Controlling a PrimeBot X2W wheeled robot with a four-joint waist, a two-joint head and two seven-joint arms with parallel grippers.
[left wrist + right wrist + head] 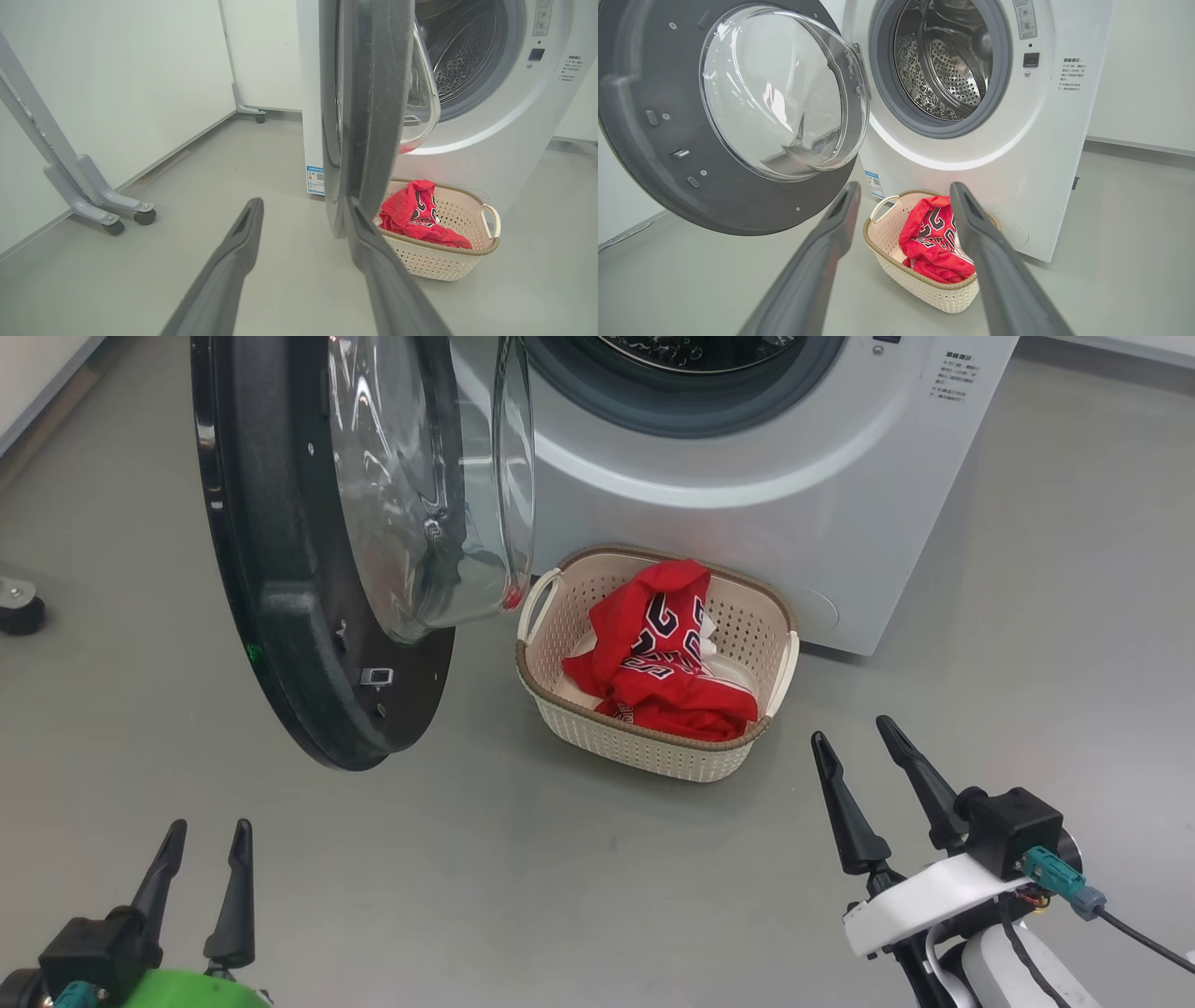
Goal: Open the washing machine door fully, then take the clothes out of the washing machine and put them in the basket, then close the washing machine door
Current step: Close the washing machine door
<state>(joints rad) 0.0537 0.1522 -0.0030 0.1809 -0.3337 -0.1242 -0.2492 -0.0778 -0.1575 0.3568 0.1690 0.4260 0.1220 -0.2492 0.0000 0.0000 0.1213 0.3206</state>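
The washing machine door [280, 551] stands wide open, its black rim and clear glass bowl [780, 93] swung out to the left. The white washing machine [766, 457] shows a bare steel drum [948, 56]. Red clothes [663, 653] with dark lettering lie in the cream basket [644, 747] on the floor in front of the machine. My left gripper [207, 835] is open at the lower left, near the door's edge [369, 116], holding nothing. On the lower right, my right gripper [851, 735] is open and empty, a little right of the basket.
Grey floor [560, 877] spreads around the basket. A white wall panel on castor feet [107, 210] stands to the left of the machine. A small dark wheel [19, 607] sits at the far left edge of the head view.
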